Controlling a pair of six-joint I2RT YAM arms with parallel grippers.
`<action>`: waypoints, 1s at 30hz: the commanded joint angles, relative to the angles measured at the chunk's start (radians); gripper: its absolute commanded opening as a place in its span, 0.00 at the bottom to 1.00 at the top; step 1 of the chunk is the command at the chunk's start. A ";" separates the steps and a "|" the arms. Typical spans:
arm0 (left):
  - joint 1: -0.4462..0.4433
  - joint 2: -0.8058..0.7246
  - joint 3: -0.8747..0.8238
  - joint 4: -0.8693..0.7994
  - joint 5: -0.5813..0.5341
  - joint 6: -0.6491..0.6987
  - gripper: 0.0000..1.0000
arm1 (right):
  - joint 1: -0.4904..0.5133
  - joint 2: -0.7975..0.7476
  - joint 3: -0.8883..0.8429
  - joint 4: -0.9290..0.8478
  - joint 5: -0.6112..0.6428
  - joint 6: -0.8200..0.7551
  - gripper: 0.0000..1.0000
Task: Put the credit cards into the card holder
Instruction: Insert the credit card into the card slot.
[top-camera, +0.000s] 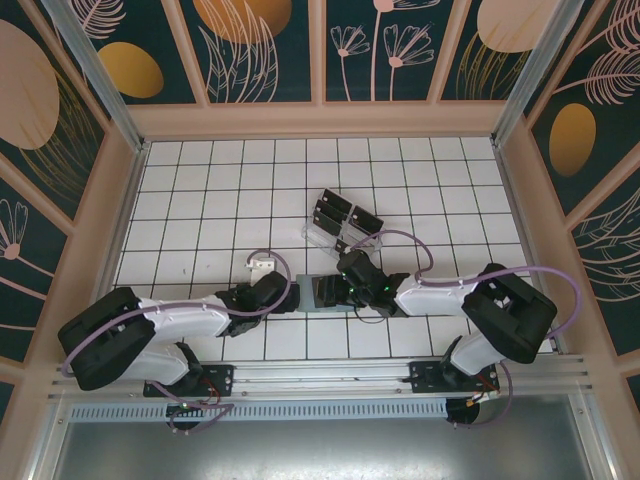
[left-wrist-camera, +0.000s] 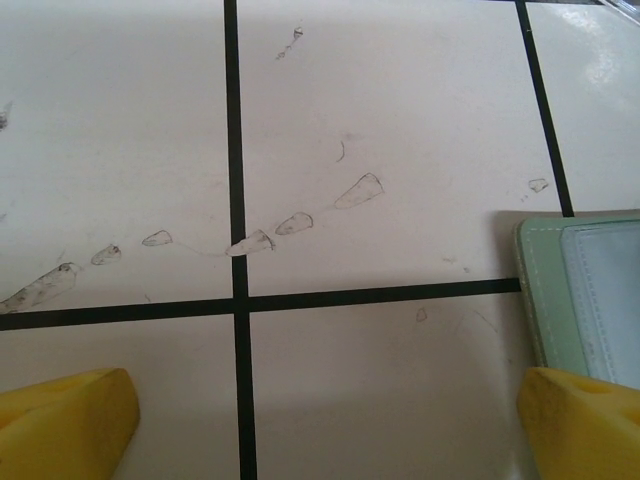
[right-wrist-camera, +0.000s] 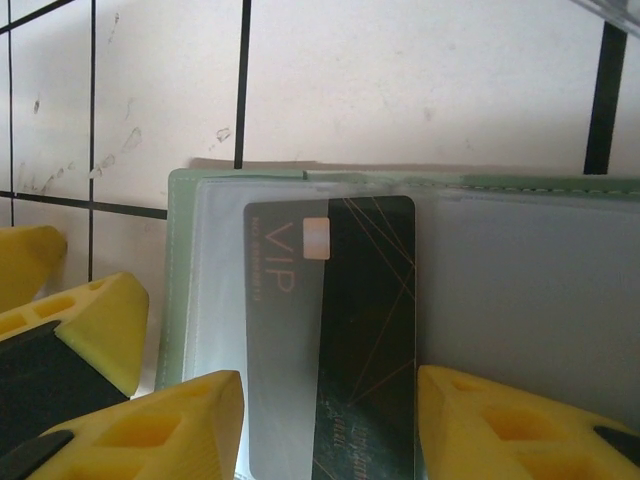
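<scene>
Black credit card (right-wrist-camera: 330, 300) is pinched by the right gripper (right-wrist-camera: 325, 425); the card holder (right-wrist-camera: 530, 300), unpinned by the wide-spread left gripper (left-wrist-camera: 320, 425), could be shoved away.

light: bright, even | shadows: soft | glare: tiles (left-wrist-camera: 605, 60) | focus: near edges seemingly soft

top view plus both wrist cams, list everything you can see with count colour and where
table: one, white tiles with black lines, under everything
card holder: one, pale green with clear sleeves, between the pincers
credit card: one, black, partly slid into a holder sleeve
loose cards: several, black, count unclear, in the stand
stand: one, clear, mid table behind the holder
wall panels: dark teal, floral print, around the table
left pincer: yellow fingers, open, one tip at the holder's edge
right pincer: yellow fingers, closed on the card's long edges
</scene>
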 joint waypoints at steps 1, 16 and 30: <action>0.006 0.051 -0.011 -0.001 0.037 0.001 0.99 | 0.012 0.019 0.013 0.008 -0.006 0.001 0.49; 0.007 0.059 -0.036 0.025 0.044 -0.010 0.99 | 0.037 0.068 0.063 0.022 -0.030 0.003 0.48; 0.007 -0.008 -0.026 -0.040 0.001 -0.010 0.99 | 0.046 0.030 0.091 -0.065 0.022 -0.022 0.49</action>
